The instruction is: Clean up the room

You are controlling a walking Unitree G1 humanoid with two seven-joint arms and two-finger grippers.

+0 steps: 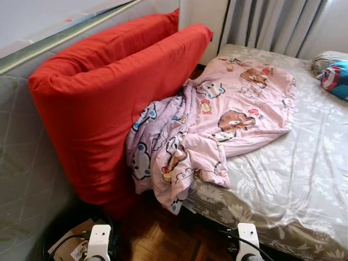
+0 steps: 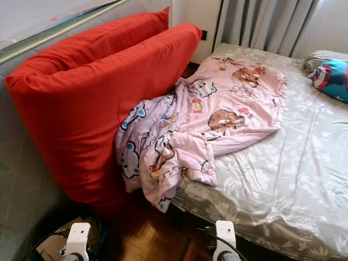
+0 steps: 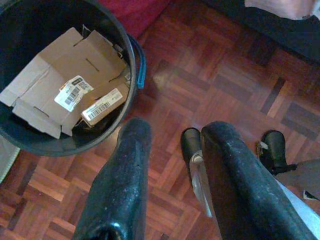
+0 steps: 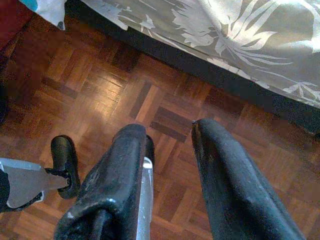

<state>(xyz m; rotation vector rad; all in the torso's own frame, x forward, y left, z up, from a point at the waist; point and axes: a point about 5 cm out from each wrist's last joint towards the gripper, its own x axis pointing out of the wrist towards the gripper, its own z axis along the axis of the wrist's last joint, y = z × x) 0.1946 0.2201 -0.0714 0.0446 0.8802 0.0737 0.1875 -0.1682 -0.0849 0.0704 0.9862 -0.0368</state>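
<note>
Pink cartoon blanket [image 1: 217, 119] draped off bed [image 1: 304, 179] against red cushions [image 1: 109, 103] on the left – left gripper [image 3: 172, 150] and right gripper [image 4: 170, 145] both spread over parquet floor [image 4: 100, 90], empty

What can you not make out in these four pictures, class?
- Lower side of the red cushion, head views: pink cartoon blanket covers it.
- Blue pillow, head views: cut by the edge.
- Bin bottom, left wrist view: cardboard covers it.
- Label print: too small.

— What does the robot's body look like?
— Two white wrist housings [image 1: 99, 239], each trailing a black cable, sit at the frame's bottom edge.
— And the grippers?
— The left gripper [image 3: 172, 145] and right gripper [image 4: 167, 140] each carry two long, scuffed, rounded black fingers.
</note>
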